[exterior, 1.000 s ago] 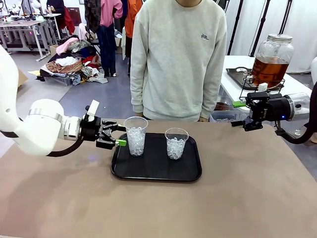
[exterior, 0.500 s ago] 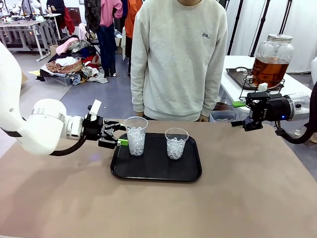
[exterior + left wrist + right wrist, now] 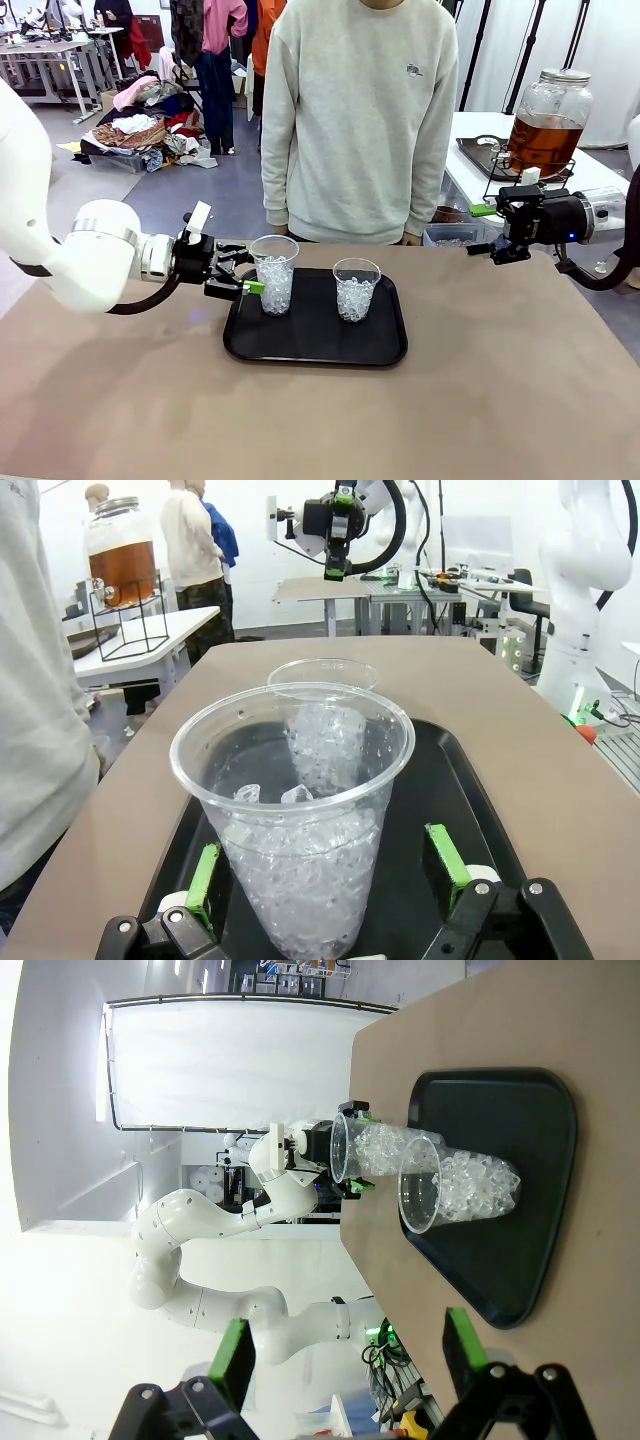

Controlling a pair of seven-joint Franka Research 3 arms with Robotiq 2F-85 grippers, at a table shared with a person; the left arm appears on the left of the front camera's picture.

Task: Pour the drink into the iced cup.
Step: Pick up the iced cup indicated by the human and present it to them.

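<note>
The left gripper (image 3: 325,870) had advanced within the last second. Its open fingers now flanked the near cup (image 3: 295,780) on the tray (image 3: 300,350), apparently without contact, so a grasp looked imminent. A 2nd cup (image 3: 356,290) stood near, on the far side. The right gripper (image 3: 482,230) hung open and unmoved. Beyond it the drink (image 3: 542,145) sat in its jar (image 3: 555,100) on a side table, well apart from both cups. A person (image 3: 360,120) stood opposite.

Front looks across; wrists face inward — all share tray (image 3: 310,340).
</note>
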